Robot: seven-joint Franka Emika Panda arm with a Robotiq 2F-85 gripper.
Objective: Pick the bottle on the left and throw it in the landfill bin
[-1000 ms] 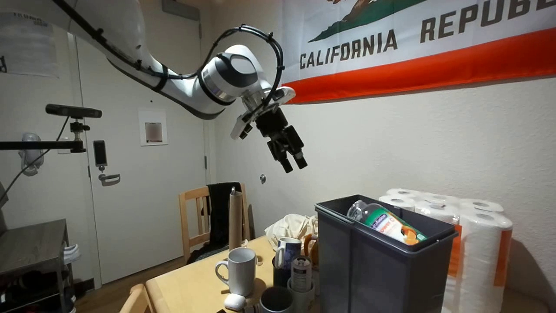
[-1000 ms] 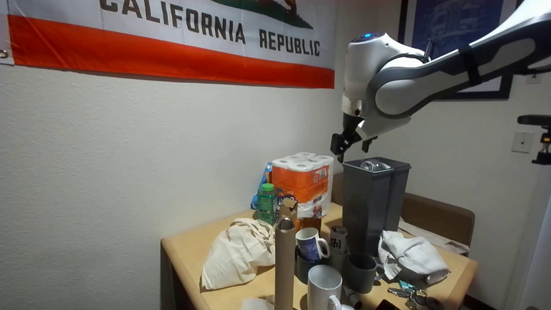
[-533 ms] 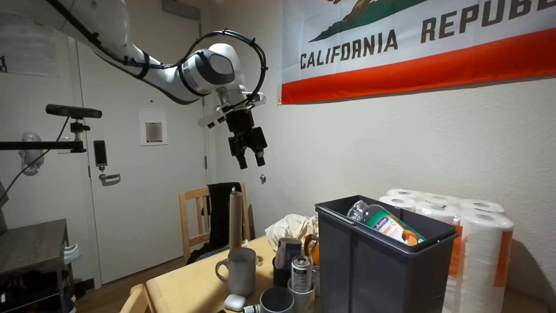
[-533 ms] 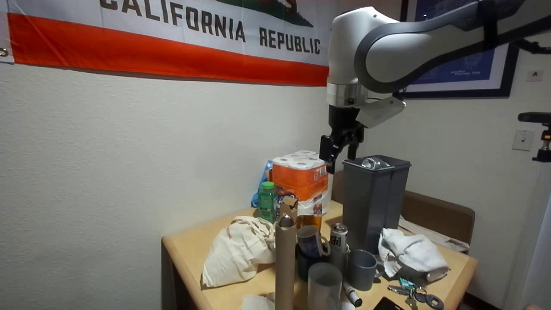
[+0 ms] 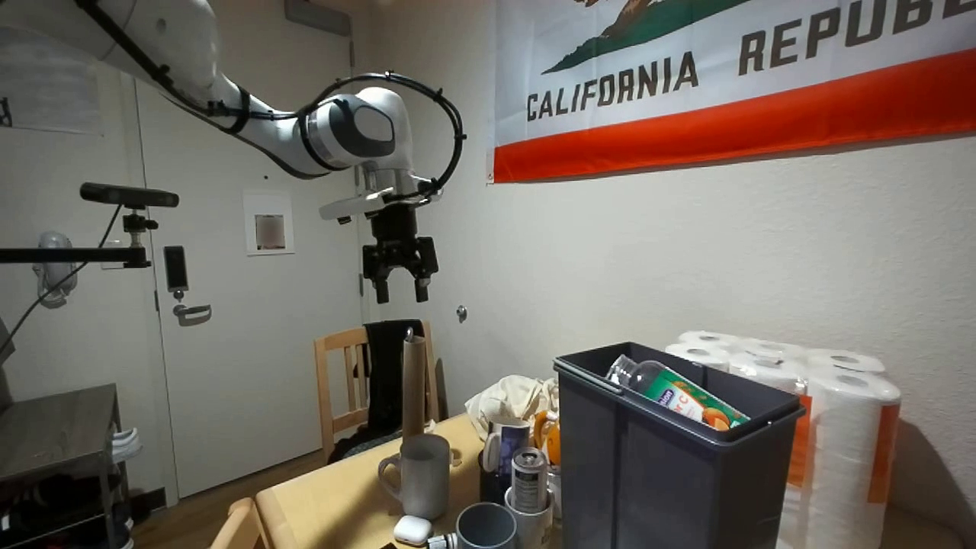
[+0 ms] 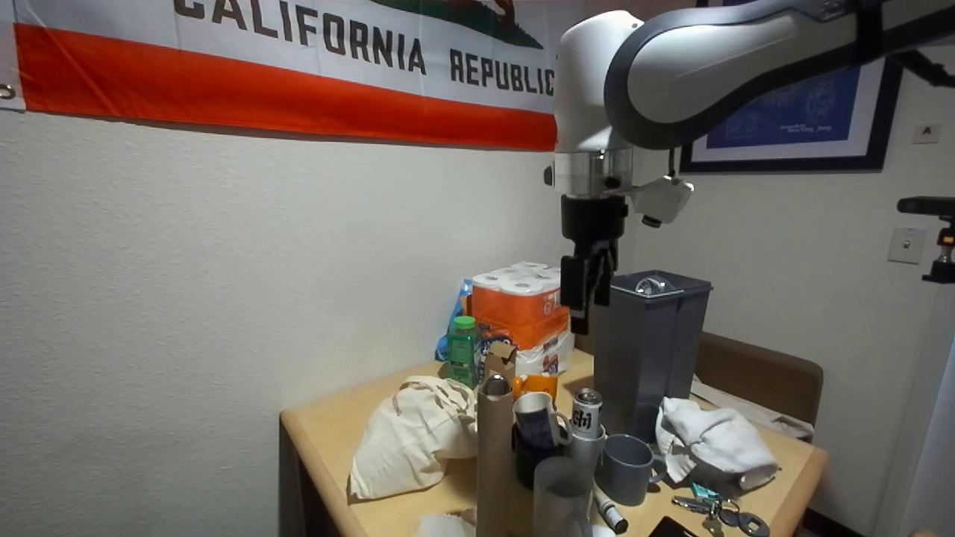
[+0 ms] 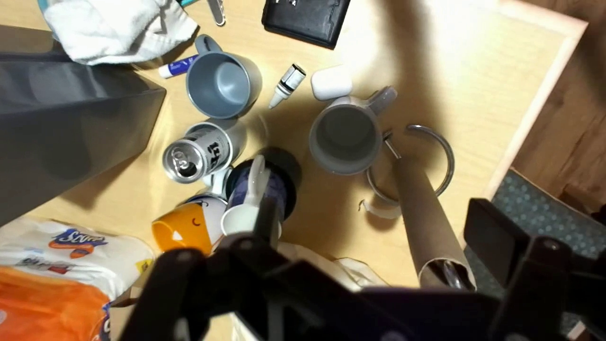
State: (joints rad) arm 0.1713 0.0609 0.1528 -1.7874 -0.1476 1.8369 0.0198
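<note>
Gripper point(image 5: 402, 295), jaws wide apart, holding nothing. One bottle point(image 5: 690, 396) lies in the landfill bin point(image 5: 656, 473), long axis roughly along the bin's longer side, clear end to the upper left in an exterior view. Nearby: one can point(image 6: 587, 414) in a cup point(image 6: 587, 450), one patterned mug point(image 6: 536, 426) tilted in a dark cup point(image 6: 530, 468), two further grey mugs point(image 6: 625, 473).

Glossy white and rounded along the arm point(image 5: 181, 52), with a pale grey oval cover point(image 5: 374, 123) edged in dark grey at the wrist point(image 5: 402, 141) and a black strap point(image 5: 242, 110) around the forearm point(image 5: 276, 136). Hung with looping black cables point(image 5: 459, 131), bound at intervals by black ties point(image 5: 390, 75). Silvery at the collar point(image 6: 593, 175), beside an angular white housing point(image 6: 662, 198). Matte black on the blocky, jointed fingers point(image 5: 422, 288), with small round screw heads point(image 7: 551, 244) blurred in the wrist view.
</note>
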